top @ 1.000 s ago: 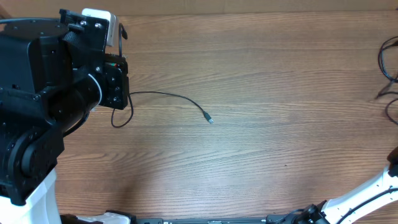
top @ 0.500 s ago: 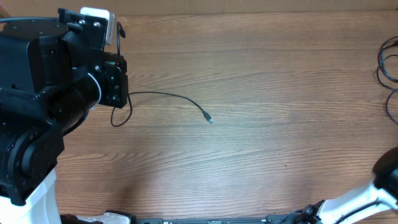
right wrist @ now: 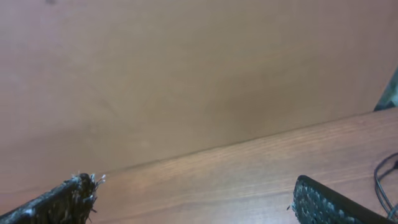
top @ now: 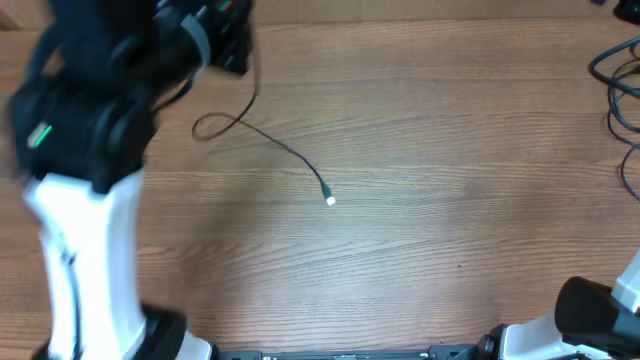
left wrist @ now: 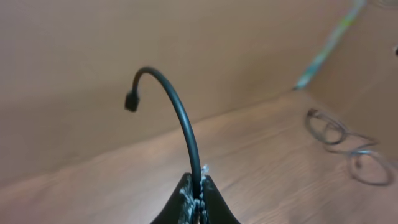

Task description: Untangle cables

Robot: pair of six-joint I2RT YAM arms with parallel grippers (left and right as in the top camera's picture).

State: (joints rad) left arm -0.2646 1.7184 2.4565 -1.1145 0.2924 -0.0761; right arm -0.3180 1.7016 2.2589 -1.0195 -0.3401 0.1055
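Left gripper pinching one cable, right gripper empty.
I have the left fingers clamped tight on the thin black strand near the table's far left corner. It loops once and trails toward the middle, with its plug lying on the wood. The other cables lie heaped at the far right edge. My right jaws stand wide apart with nothing between them.

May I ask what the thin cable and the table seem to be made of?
Cable: likely rubber or plastic sheath, matte black, curving smoothly; its plug tip looks pale, perhaps metal. Table: wood or wood-look laminate, brown with visible grain, low sheen.
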